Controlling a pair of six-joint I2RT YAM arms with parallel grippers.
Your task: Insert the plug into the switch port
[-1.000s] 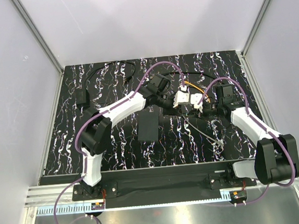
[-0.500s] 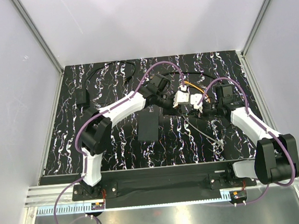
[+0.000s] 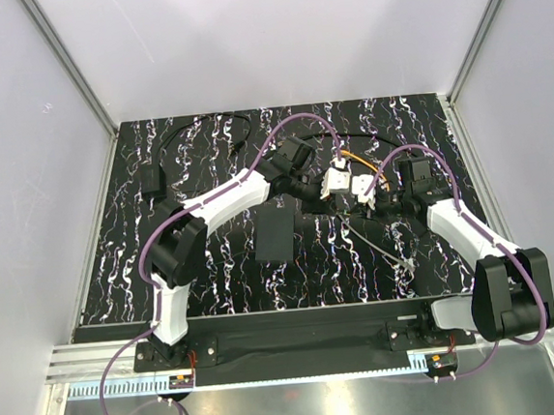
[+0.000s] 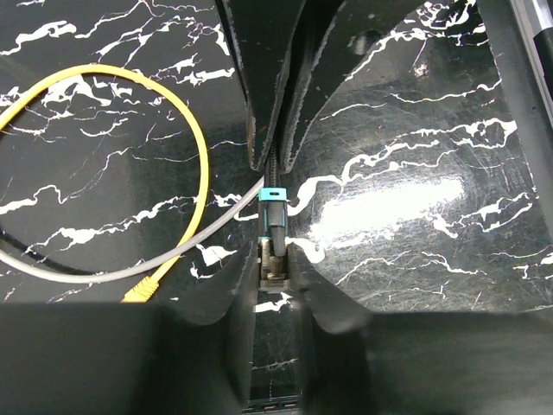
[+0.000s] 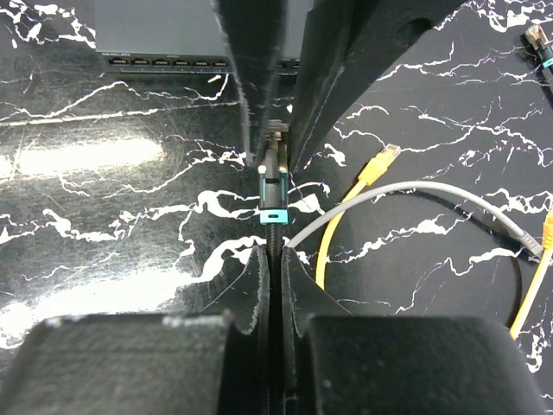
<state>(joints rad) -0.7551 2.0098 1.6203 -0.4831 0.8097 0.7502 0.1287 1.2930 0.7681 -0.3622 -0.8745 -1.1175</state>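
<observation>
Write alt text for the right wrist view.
The right gripper is shut on the cord just behind a teal-collared plug, whose tip sits inside the left gripper. Beyond lies the black switch, ports facing the camera.

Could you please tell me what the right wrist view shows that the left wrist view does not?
Only the right wrist view shows the flat black box, its row of ports facing the camera, and a loose cable end at the top right. Only the left wrist view shows the yellow cable curving in a wide loop. Both show the teal-collared plug held by the left gripper at its tip and the right gripper at its tail, plus the grey cable.
</observation>
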